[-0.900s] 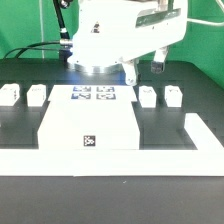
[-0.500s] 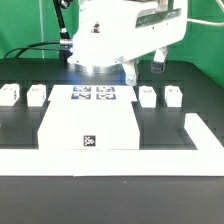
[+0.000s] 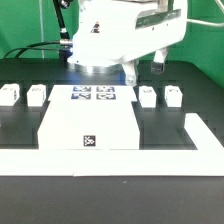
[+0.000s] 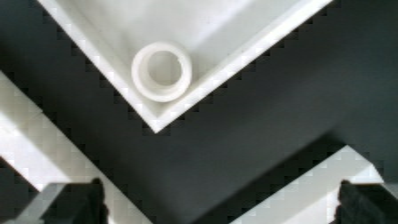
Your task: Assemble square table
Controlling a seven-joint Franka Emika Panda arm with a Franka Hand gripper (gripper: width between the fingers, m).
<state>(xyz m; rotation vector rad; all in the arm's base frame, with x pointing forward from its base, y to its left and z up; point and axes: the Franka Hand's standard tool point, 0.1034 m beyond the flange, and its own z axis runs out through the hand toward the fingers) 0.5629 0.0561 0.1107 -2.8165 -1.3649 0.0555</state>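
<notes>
The gripper [image 3: 144,70] hangs spread and empty over a corner of the square table top [image 3: 88,125], which lies flat between the leg blocks [image 3: 148,95]. A clean grasp probably needs a centred descent, with the fingers straddling the edge near the corner socket [image 4: 162,72].

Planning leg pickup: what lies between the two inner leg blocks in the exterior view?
The exterior view shows the marker board between them: leg block on that view's left, leg block on that view's right.
</notes>
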